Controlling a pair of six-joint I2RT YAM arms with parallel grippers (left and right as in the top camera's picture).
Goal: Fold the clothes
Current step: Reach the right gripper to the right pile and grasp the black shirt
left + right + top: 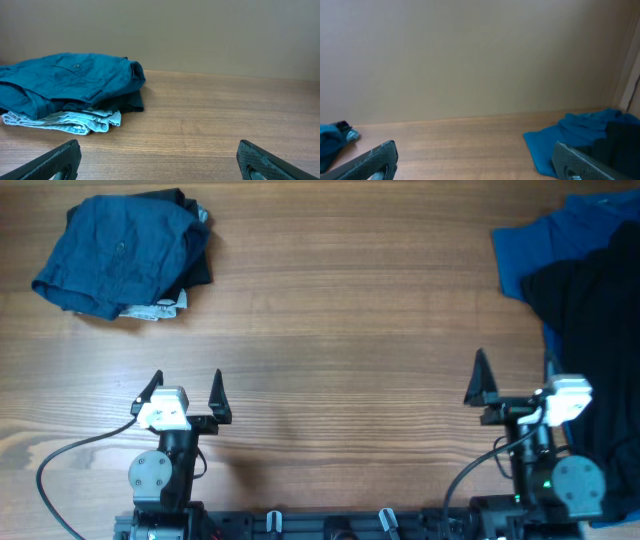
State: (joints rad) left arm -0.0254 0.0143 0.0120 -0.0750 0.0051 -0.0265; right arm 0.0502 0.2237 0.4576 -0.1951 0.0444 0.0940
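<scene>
I am holding my left hand (186, 385) and right hand (514, 375) wide open and empty over the desk (340, 310); a blue pile (125, 252) is lying ahead of my left hand, and a black shirt (590, 310) is just beside my right hand.

Wood table (340, 320) fills the overhead frame edge to edge: light brown planks, grain running left-right, darker streaks twd lower left. Left wrist view: tabletop takes the lower half, plain beige wall (200, 30) across the top, meeting it in a straight line. Right wrist view: wall covers most of frame, table just a band along the bottom; pale upright strip (631, 75) at far right edge, can't tell what it is
</scene>
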